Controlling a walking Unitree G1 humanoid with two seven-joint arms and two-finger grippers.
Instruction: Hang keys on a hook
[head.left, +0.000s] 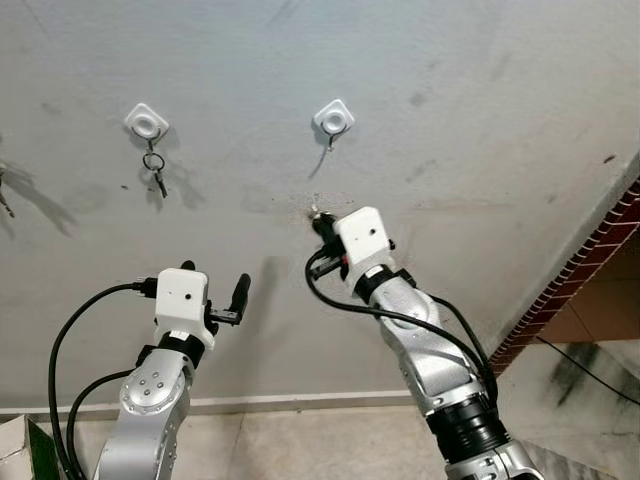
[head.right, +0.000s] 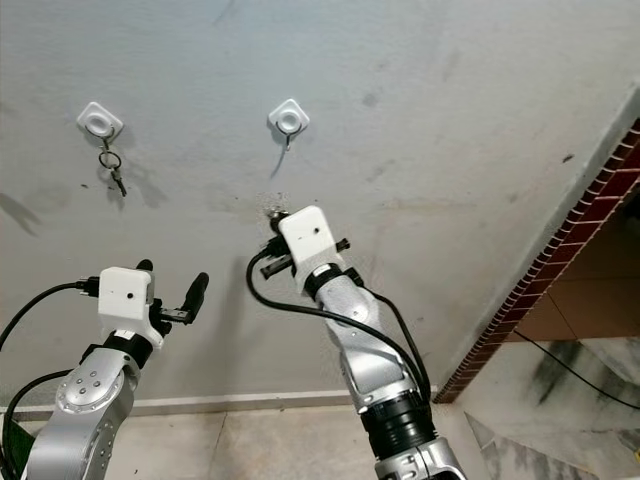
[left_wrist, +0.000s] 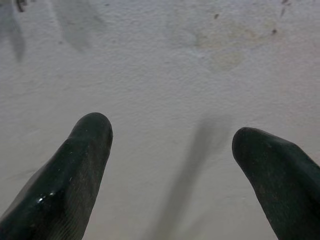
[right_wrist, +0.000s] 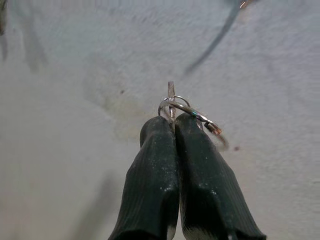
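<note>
Two white hooks are fixed to the grey wall. The left hook (head.left: 147, 122) carries a key ring with a key (head.left: 155, 168) hanging from it. The right hook (head.left: 333, 119) is bare, with a thin metal prong pointing down. My right gripper (head.left: 318, 216) is raised just below the right hook, close to the wall. Its fingers (right_wrist: 150, 165) are shut on a silver key ring with a key (right_wrist: 175, 107) sticking out past the tips. My left gripper (head.left: 215, 282) is held lower and to the left, open and empty, facing the wall.
A red brick edge (head.left: 580, 270) runs diagonally at the right, with a tiled floor (head.left: 590, 400) beyond it. A white skirting strip (head.left: 280, 402) lines the wall's base. Black cables (head.left: 70, 340) loop from both wrists.
</note>
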